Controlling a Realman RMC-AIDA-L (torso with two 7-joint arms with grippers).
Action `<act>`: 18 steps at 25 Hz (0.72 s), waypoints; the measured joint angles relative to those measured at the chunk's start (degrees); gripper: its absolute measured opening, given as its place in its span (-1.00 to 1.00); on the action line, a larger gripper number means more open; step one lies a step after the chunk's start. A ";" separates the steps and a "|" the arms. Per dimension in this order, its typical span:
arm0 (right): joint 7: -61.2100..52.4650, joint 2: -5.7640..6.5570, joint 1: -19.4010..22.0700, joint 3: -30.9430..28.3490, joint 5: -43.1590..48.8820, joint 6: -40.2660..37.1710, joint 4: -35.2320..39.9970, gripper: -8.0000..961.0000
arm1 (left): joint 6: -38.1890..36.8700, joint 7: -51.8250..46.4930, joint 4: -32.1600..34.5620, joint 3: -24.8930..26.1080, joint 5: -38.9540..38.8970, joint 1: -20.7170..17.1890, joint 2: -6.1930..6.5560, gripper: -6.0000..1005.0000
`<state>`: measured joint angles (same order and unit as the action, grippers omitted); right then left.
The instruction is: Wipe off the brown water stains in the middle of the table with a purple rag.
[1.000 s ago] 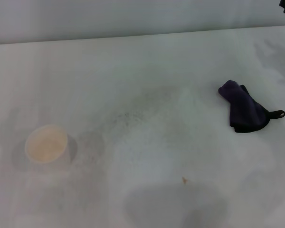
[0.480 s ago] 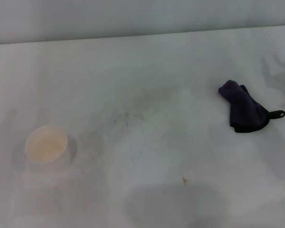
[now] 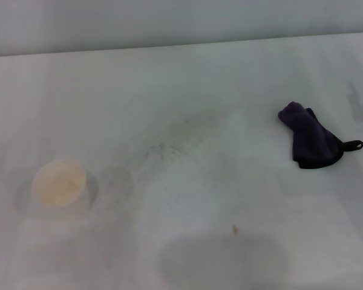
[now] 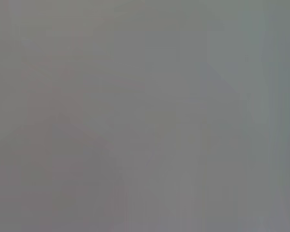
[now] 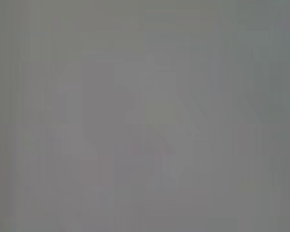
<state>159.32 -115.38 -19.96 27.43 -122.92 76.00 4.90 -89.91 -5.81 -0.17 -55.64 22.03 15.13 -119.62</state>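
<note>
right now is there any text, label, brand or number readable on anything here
None.
The purple rag shows no tag print.
The paper cup is plain.
The table bears no marking.
Both wrist views are blank grey, so nothing can be read there.

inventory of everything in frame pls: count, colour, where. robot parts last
purple rag: 1, dark purple with black edging and a black loop, bunched on the right side of the table, untouched.
paper cup: 1, white with a tan-looking inside, upright on the left side of the table.
brown speck: 1, small, brown, near the front centre of the table.
brown water stains: no clear tan blotch can be made out in the middle of the table; only faint grey smudging there.
table: 1, plain white, fills the head view.
wall: pale grey strip behind the table's far edge.
left gripper: not in view; left wrist view shows only flat grey.
right gripper: not in view; right wrist view shows only flat grey.
</note>
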 joint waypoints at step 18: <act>4.39 0.22 0.73 -3.83 0.25 -2.40 0.32 0.76 | -0.28 -1.60 -1.67 -0.45 0.89 1.71 -0.08 0.78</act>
<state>163.71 -115.16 -19.23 23.59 -122.67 73.60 5.22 -90.19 -7.41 -1.85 -56.09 22.92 16.83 -119.70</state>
